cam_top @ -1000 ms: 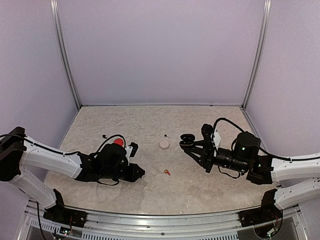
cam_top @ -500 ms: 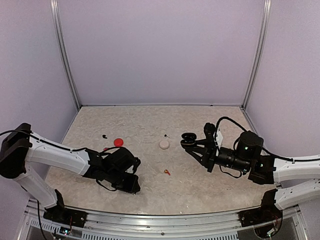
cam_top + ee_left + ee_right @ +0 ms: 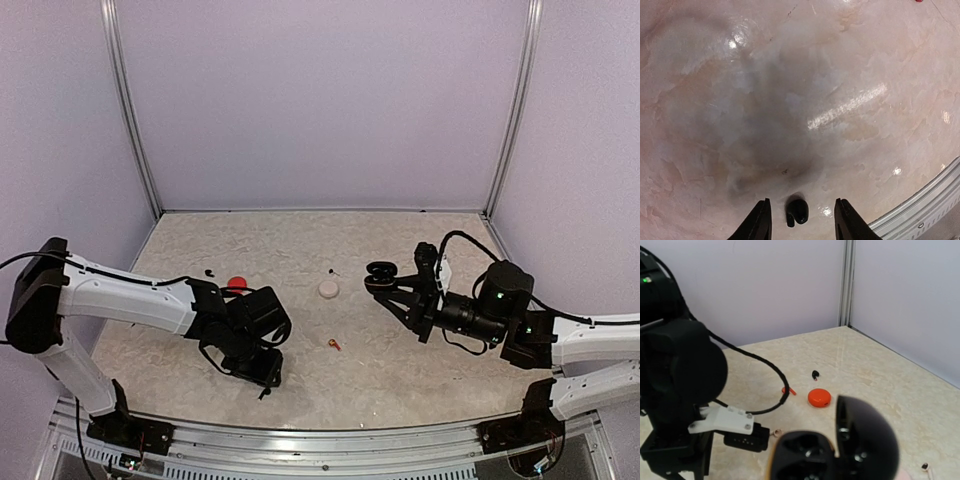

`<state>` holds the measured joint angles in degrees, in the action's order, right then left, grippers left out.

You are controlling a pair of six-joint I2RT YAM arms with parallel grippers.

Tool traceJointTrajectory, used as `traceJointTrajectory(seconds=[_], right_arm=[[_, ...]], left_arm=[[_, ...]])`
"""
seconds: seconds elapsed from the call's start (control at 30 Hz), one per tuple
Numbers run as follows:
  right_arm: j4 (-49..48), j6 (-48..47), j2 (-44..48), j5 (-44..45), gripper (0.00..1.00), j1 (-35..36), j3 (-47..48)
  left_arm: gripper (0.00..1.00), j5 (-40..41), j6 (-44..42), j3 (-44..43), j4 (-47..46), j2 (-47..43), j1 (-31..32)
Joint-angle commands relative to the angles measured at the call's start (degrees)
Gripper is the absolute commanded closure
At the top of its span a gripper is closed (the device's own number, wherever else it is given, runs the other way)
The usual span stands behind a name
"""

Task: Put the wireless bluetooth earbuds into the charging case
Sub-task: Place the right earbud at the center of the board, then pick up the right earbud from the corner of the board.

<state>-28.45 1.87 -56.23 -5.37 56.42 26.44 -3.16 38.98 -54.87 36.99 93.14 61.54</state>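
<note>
A black earbud [image 3: 799, 210] lies on the table between the fingertips [image 3: 761, 220] of my left gripper [image 3: 802, 201], which is open and touches nothing. In the top view that gripper [image 3: 264, 382] points down near the table's front edge. My right gripper [image 3: 390, 285] is shut on the black charging case [image 3: 378, 270], held above the table with its lid open. The right wrist view shows the case [image 3: 805, 455] with empty sockets and its raised lid [image 3: 867, 440]. An orange earbud [image 3: 334, 345] lies mid-table. Another black earbud [image 3: 815, 374] lies far left.
A red round case [image 3: 236, 284] sits by the left arm, with a red-orange bud [image 3: 789, 390] near it. A white round case [image 3: 328, 289] rests in the middle. A pale bud [image 3: 925, 466] lies close to the right arm. The metal rail [image 3: 920, 220] borders the front edge.
My left gripper has swung from beside the red case toward the front edge and opened; the black earbud now lies between its fingers. The right arm rose slightly with the case.
</note>
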Motion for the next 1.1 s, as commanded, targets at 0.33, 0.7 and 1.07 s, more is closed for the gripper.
traceJointTrajectory(seconds=[0.33,0.7,1.07], right_arm=[[0.94,-1.08,3.18,-0.64,1.00,-0.70,-0.54],[0.43,-1.28,5.36,-0.52,1.00,-1.24,-2.30],[0.57,-1.29,6.98,-0.50,1.00,-1.77,-3.25]], left_arm=[[0.57,2.93,-5.10,-10.98,16.60,12.08,4.82],[0.63,4.28,-8.00,-15.45,19.90,15.66,4.75],[0.72,3.51,-10.74,-18.43,20.67,18.84,4.53]])
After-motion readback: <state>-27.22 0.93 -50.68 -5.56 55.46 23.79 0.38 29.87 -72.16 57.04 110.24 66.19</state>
